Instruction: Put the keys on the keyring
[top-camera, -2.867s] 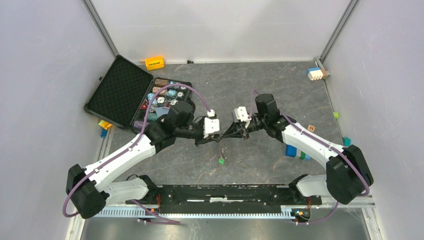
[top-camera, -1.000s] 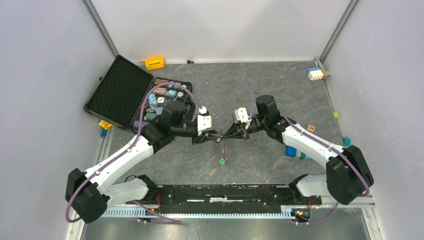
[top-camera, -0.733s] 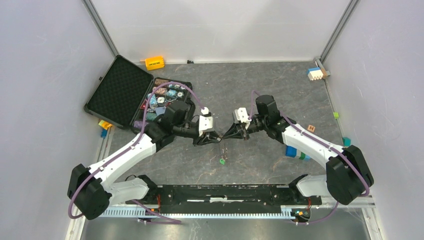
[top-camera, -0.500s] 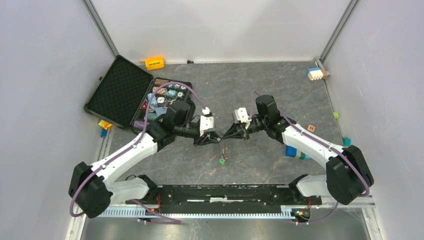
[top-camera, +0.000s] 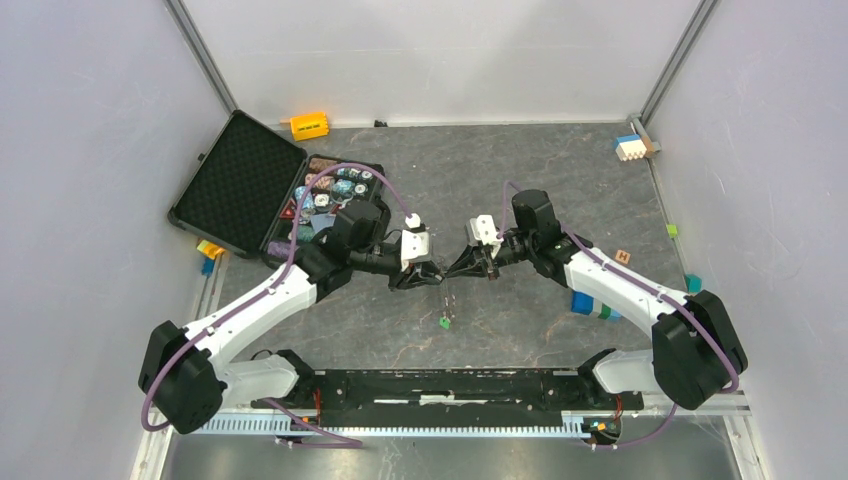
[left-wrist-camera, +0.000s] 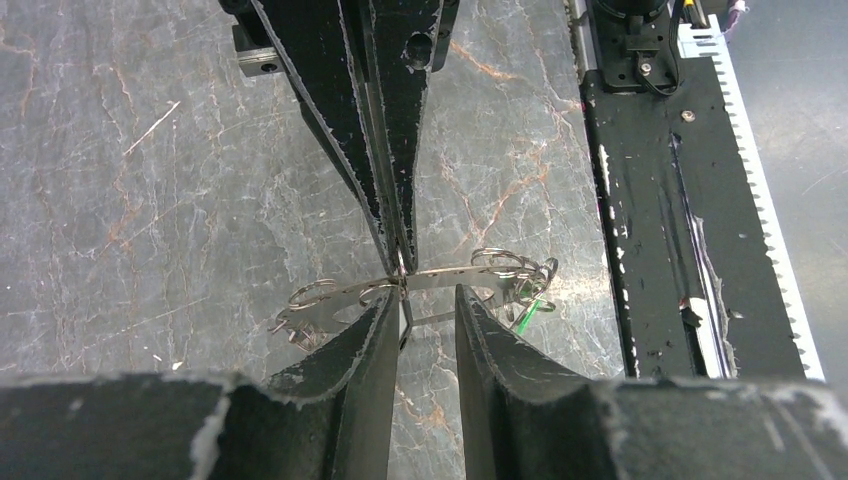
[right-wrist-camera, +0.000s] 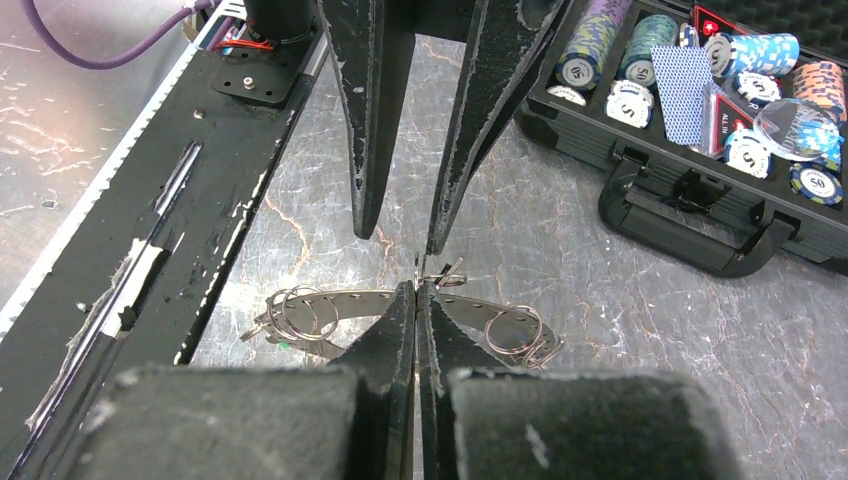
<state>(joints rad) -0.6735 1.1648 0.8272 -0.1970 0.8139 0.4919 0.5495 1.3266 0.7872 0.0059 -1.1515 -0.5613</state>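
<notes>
**Keyring pinched over mid-tabletop, left fingers standing off**

Right gripper (right-wrist-camera: 415, 290) is clenched on the keyring (left-wrist-camera: 450, 276). It pinches the flat grey plate near its middle and holds it off the tabletop (top-camera: 520, 170), roughly central and a little toward the near edge. Left gripper (left-wrist-camera: 426, 296) is released, with its dark tapered fingers either side of the plate, just by the pinch. A thin wire-like piece shows in the gap, but I cannot tell what it is or whether it is touched.

The step looks like threading. To do it well, the right arm should hold the plate steady while the left works at a free end, since there is little room beside the pinch. The plate is thin, stiff metal with cut-outs and a scalloped edge. Small springy wire loops (right-wrist-camera: 515, 328) sit at both ends, and a green key (left-wrist-camera: 530, 312) shows by one end. Parts this slick and tiny will likely slip, so close slowly and squarely.
</notes>
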